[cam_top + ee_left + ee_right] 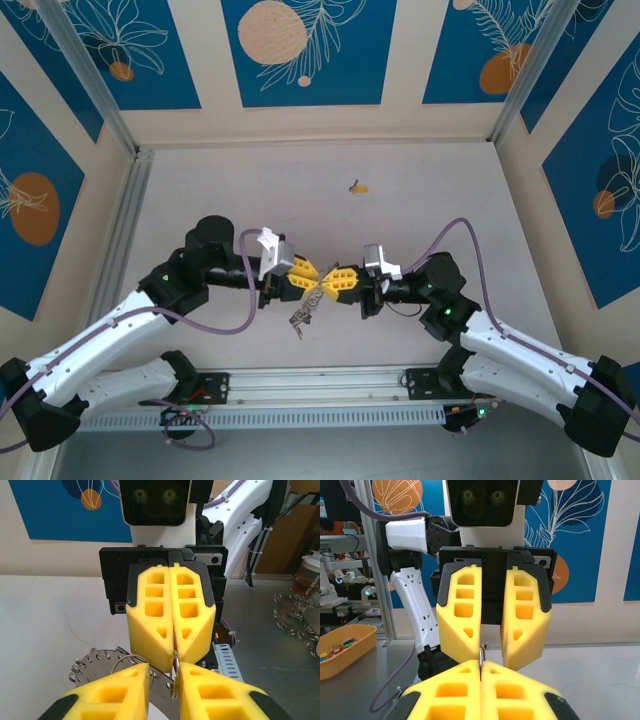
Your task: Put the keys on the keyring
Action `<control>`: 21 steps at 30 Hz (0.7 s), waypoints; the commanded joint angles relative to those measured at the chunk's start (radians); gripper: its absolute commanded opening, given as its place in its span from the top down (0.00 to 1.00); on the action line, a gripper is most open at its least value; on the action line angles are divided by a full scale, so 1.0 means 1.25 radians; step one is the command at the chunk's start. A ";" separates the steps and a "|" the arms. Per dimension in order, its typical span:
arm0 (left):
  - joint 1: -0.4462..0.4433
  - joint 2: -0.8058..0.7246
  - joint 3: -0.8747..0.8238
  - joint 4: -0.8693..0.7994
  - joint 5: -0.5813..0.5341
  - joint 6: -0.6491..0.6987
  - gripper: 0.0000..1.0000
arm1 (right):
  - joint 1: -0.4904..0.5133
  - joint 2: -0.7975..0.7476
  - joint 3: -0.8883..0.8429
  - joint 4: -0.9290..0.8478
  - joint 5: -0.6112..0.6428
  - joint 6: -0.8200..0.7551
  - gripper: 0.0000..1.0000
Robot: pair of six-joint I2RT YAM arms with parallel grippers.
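The keyring (300,315) hangs slanted just below where my two grippers meet tip to tip over the table's near middle. In the left wrist view its flat grey band (100,665) runs between my left gripper's (164,680) fingers, which stand a little apart. A small wire ring (175,672) on its rim rests against the right-hand finger. My right gripper (481,666) is shut on that small ring (481,654). From above, the left gripper (310,284) and right gripper (330,284) almost touch. One key with a yellow tag (357,186) lies alone farther back on the table.
An aluminium rail (320,385) runs along the near edge between the arm bases. Off the table, a yellow bin (345,645) holds coloured items. Another fringed metal ring (295,615) lies on a grey surface. Frame posts and walls bound the table.
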 commanded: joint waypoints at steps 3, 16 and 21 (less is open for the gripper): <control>0.007 0.004 -0.011 -0.010 0.000 0.010 0.82 | 0.005 -0.015 0.010 0.093 0.015 0.012 1.00; -0.003 0.034 -0.011 -0.016 0.003 0.020 1.00 | 0.006 -0.003 0.010 0.130 0.027 0.022 1.00; -0.002 0.026 -0.006 -0.021 -0.006 0.025 1.00 | 0.008 -0.001 0.010 0.130 0.025 0.014 1.00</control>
